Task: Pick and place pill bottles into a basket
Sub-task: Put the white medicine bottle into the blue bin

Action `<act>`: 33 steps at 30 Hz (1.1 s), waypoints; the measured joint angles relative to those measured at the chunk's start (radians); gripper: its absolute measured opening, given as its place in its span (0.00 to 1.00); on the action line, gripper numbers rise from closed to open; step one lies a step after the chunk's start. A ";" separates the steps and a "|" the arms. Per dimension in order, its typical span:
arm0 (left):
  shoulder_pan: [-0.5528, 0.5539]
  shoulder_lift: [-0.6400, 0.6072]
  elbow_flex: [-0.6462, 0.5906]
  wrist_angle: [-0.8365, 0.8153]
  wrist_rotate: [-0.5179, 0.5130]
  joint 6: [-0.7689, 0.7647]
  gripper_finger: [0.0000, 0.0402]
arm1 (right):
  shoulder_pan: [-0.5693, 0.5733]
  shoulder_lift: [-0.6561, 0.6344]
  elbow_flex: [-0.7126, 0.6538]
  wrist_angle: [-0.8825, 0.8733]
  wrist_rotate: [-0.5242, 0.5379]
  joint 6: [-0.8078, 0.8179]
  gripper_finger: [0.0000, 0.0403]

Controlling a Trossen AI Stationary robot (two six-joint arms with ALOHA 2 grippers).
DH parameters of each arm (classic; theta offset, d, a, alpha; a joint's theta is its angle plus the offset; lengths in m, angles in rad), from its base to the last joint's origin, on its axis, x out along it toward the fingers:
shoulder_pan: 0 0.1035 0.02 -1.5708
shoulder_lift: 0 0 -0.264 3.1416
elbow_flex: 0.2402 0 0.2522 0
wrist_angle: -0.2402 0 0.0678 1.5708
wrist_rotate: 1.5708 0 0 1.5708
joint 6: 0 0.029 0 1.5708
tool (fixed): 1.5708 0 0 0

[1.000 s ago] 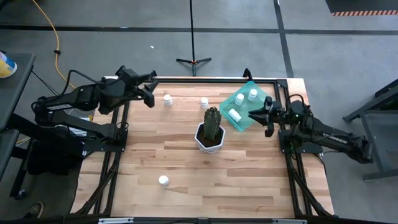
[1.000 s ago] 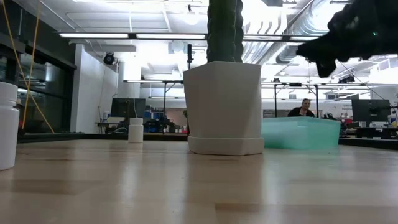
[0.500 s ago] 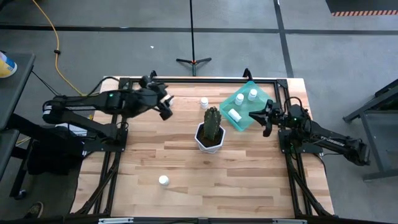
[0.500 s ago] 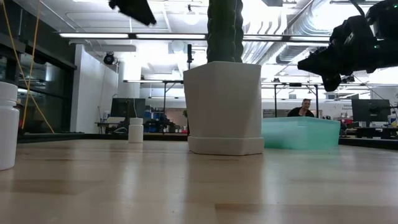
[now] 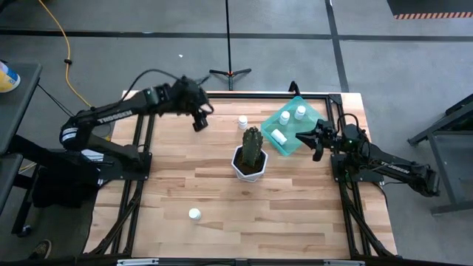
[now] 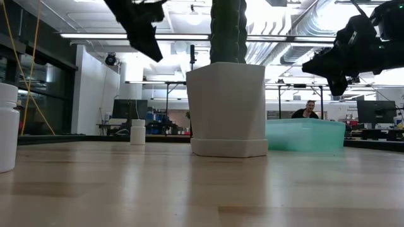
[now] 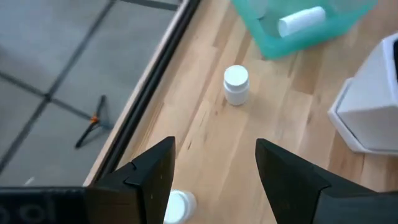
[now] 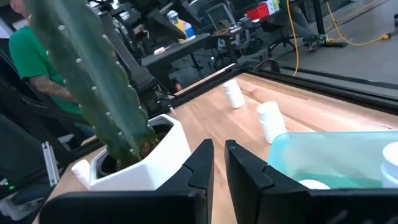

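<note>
While above far-left table [image 5: 222,185]: left gripper [image 5: 199,118] jaws wide, empty, over a bottle [image 7: 180,205] below its fingers [image 7: 149,180]. Right gripper [image 5: 316,140] jaws nearly closed, empty, just beside basket [image 5: 295,144] at far right. Three bottles [image 5: 285,117] in basket, one lying flat. One bottle upright between gripper and basket [image 5: 242,122], behind cactus pot [image 5: 250,164]. One near front edge [image 5: 194,214].

The left claw [image 5: 200,123] has swung inward over a pill bottle [image 7: 177,206].

Wooden table [image 5: 222,192]: cactus pot [image 5: 250,164], basket [image 5: 290,140], loose pill bottles [image 5: 194,214].
</note>
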 joint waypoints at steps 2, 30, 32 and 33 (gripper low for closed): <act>0.075 0.013 0.000 0.004 0.115 0.074 0.63 | 0.000 0.000 0.000 0.000 0.005 0.005 0.08; 0.339 0.390 0.001 -0.110 0.246 0.511 0.63 | 0.000 0.000 0.000 -0.102 0.109 0.012 0.13; 0.339 0.401 0.001 -0.121 0.238 0.517 0.63 | 0.000 0.000 0.000 -0.102 0.112 0.006 0.13; 0.339 0.407 0.001 -0.125 0.237 0.519 0.63 | 0.000 0.000 0.000 -0.102 0.112 0.002 0.13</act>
